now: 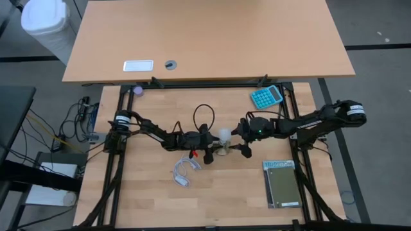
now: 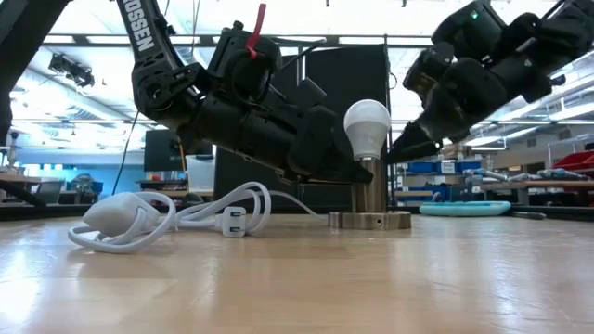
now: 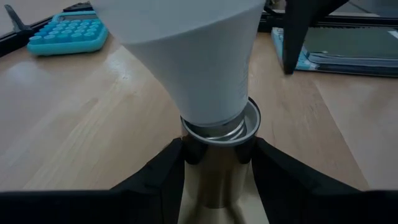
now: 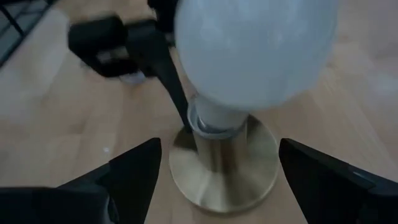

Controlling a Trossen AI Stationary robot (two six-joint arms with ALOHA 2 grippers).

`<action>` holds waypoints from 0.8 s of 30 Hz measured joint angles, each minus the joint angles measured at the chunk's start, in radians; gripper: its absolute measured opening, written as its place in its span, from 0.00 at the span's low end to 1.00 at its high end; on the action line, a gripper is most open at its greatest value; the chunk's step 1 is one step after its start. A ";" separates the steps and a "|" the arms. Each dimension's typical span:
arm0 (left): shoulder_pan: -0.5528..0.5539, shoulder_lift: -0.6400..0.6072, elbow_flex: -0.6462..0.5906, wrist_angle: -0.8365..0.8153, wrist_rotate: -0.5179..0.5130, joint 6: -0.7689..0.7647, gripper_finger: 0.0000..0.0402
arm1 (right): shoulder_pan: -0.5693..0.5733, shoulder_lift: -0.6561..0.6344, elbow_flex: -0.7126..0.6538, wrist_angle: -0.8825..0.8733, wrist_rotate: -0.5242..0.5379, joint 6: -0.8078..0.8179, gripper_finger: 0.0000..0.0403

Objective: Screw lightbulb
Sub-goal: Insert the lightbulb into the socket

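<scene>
At frame centre, the lightbulb [image 2: 368,125] stood in its brass socket [image 2: 368,197]. The left gripper [image 3: 216,163] clamped that socket below the bulb. The right gripper [image 4: 217,171] gaped wide around the bulb, untouching.

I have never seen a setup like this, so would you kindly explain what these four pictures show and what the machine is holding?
This is a robot with two dark arms at a wooden table, each ending in a two-fingered hand. One picture looks straight down from above, one looks level across the tabletop, and two come from small cameras on the arms' wrists.

In the middle a white lightbulb sits upright in a metal socket stand. The left hand is shut on the stand's stem, just below the bulb. The right hand is open, a finger on either side of the bulb, touching nothing.

Also on the table: a coiled white cable, a teal calculator, and a grey booklet.
</scene>
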 joint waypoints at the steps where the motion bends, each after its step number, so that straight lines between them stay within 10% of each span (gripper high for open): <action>1: 0.000 0.000 0.000 0.002 0.005 0.002 0.43 | -0.003 0.015 0.000 0.011 0.000 -0.009 0.81; 24: 0.000 0.000 0.000 -0.009 0.006 0.017 0.43 | -0.030 0.138 0.001 0.264 -0.150 -0.057 0.81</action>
